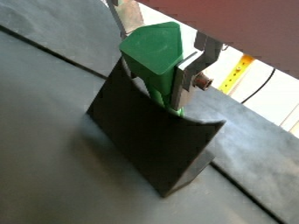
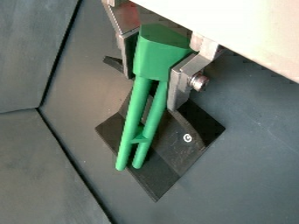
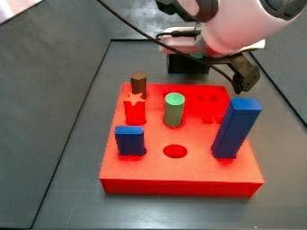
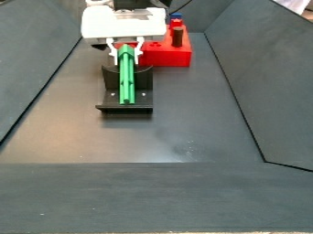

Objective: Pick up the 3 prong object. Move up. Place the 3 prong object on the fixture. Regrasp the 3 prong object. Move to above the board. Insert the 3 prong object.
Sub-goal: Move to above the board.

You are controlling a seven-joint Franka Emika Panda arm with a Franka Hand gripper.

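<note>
Glossy green plastic 3 prong object [image 2: 142,112], matt dark fixture [image 2: 187,144], silvery metal gripper [image 2: 173,74].

In a side view the gripper [image 3: 214,56] sits behind the robot's white wrist, so its fingers and whatever they hold are hidden, and a dark part of the fixture [image 3: 182,64] shows beyond the far edge of the board [image 3: 180,175]. In another side view the board [image 4: 171,52] is partly hidden behind the gripper [image 4: 126,50]. In both wrist views the 3 prong object [image 1: 156,54] [image 2: 146,96] covers part of the fixture [image 1: 146,131] [image 2: 176,144].
</note>
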